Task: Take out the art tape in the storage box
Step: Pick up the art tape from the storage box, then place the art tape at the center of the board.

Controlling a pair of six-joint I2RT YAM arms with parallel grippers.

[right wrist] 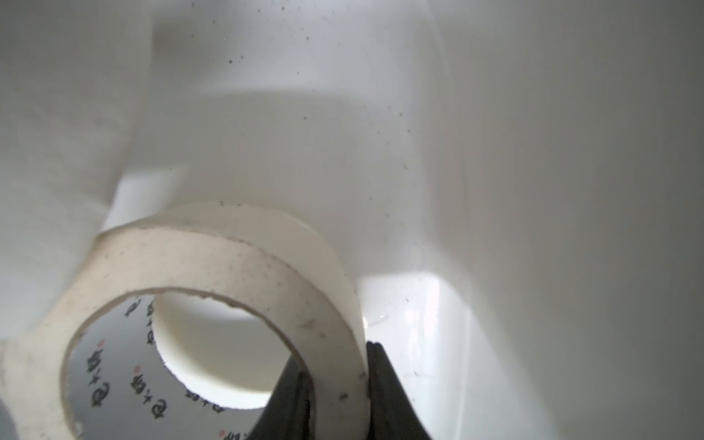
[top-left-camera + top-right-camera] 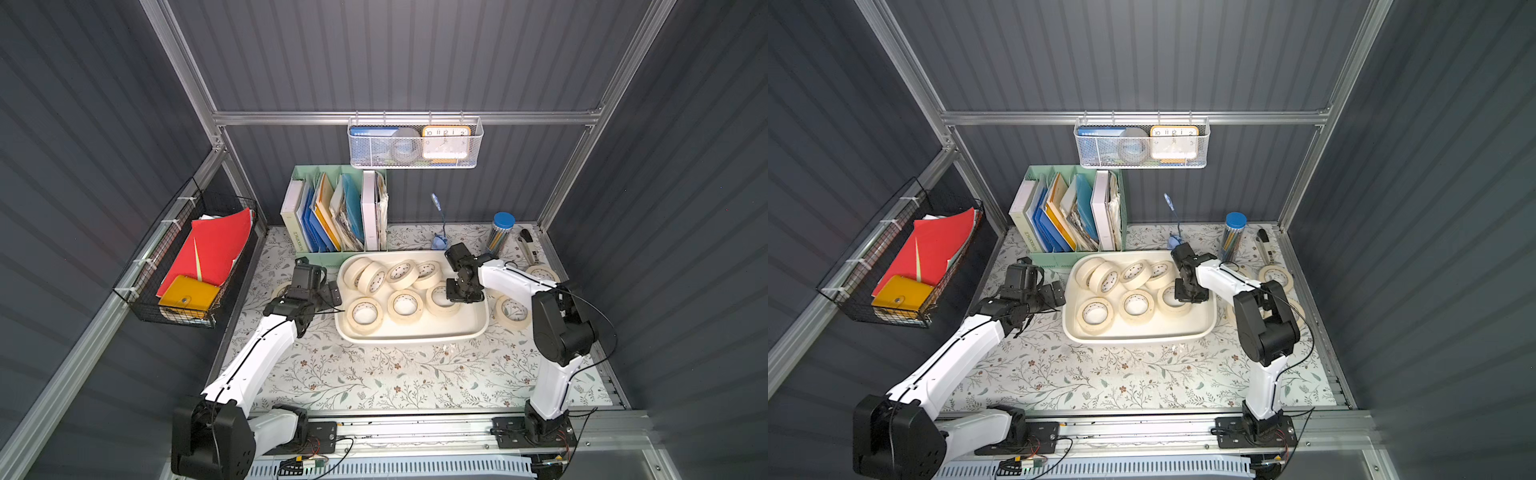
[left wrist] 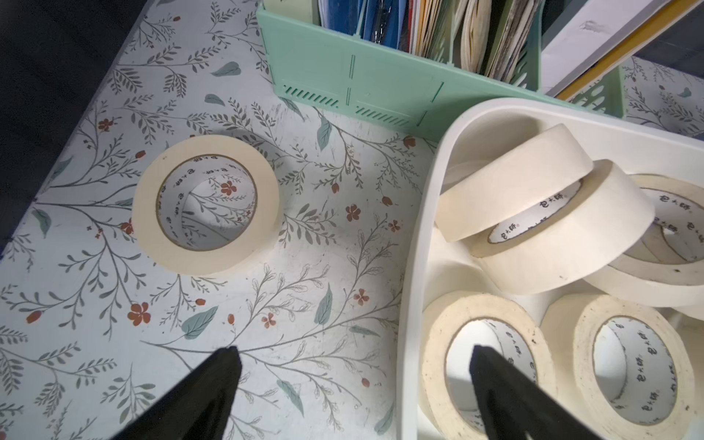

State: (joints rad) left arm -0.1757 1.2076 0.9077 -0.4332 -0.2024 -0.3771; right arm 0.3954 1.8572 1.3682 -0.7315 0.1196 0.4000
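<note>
**Right claw clamps a tape roll inside the box**

I take the box as the middle of a dial, with twelve o'clock at the back wall. In both top views seven cream tape rolls lie in it. Four lean on one another from ten to one o'clock, and three lie flat in a row from seven to three o'clock.

The right claw reaches down at the three o'clock end and is clenched on the end roll. In the right wrist view one finger sits inside the core and the other outside. They pinch the tape wall between them, close to the box's white side. I cannot tell whether that roll is off the floor of the box.

The left claw hovers at nine o'clock, just beside the rim, spread wide and grasping nothing. In the left wrist view one fingertip shows over the flowered tablecloth and the other over a flat roll in the box corner.

Five loose rolls lie flat on the cloth outside the box: one at nine o'clock and four at three o'clock. A green file rack stands at eleven o'clock, just behind the box
</note>
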